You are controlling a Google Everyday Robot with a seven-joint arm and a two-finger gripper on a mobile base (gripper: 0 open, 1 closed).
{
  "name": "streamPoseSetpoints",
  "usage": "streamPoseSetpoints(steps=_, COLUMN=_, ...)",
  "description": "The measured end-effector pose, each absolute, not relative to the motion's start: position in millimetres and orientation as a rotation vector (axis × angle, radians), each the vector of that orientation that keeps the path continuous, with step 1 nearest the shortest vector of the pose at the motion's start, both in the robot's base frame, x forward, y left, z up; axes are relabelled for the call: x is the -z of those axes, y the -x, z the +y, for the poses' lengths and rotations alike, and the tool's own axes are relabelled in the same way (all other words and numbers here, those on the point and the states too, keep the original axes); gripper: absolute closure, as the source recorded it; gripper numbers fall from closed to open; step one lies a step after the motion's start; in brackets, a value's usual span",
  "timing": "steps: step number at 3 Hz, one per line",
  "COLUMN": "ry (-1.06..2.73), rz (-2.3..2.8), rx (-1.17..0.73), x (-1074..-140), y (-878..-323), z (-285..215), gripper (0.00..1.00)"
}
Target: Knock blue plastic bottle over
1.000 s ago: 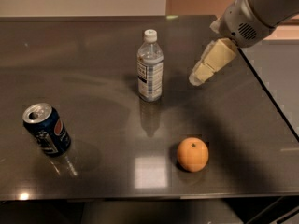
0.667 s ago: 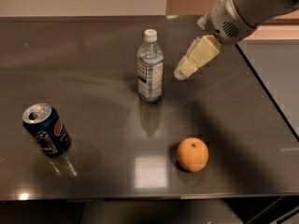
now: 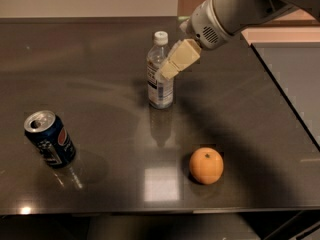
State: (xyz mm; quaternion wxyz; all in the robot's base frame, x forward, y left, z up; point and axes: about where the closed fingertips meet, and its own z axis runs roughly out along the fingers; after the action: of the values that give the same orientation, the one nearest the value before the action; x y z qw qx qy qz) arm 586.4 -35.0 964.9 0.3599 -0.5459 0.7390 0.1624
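The blue plastic bottle [image 3: 159, 79] stands upright near the middle of the dark table [image 3: 100, 59]. It is clear and bluish with a white cap and a white label. My gripper [image 3: 167, 71] comes in from the upper right on a grey arm. Its cream-coloured fingertips overlap the right side of the bottle's upper body, at or in front of it. I cannot tell if they touch.
A blue soda can [image 3: 49, 138] stands at the front left. An orange [image 3: 206, 165] lies at the front, right of centre. The table's right edge [image 3: 285, 94] runs diagonally, with a grey surface beyond it.
My gripper has moved left and a little down, from well right of the bottle to its upper body. The bottle, can and orange have not moved.
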Motion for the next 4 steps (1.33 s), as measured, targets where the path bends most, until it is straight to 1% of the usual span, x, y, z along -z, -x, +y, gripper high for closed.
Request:
streamPoseSetpoints(steps=2, ry=1.431, rz=1.893, rx=-0.483, x=-949, y=-594, z=-11, gripper=0.0)
streamPoseSetpoints(steps=3, ry=1.447, rz=1.898, rx=-0.49, x=-942, y=-594, z=-8, gripper=0.18)
streamPoseSetpoints(steps=4, ry=1.456, rz=1.899, rx=-0.497, x=-937, y=-594, z=-6, gripper=0.42)
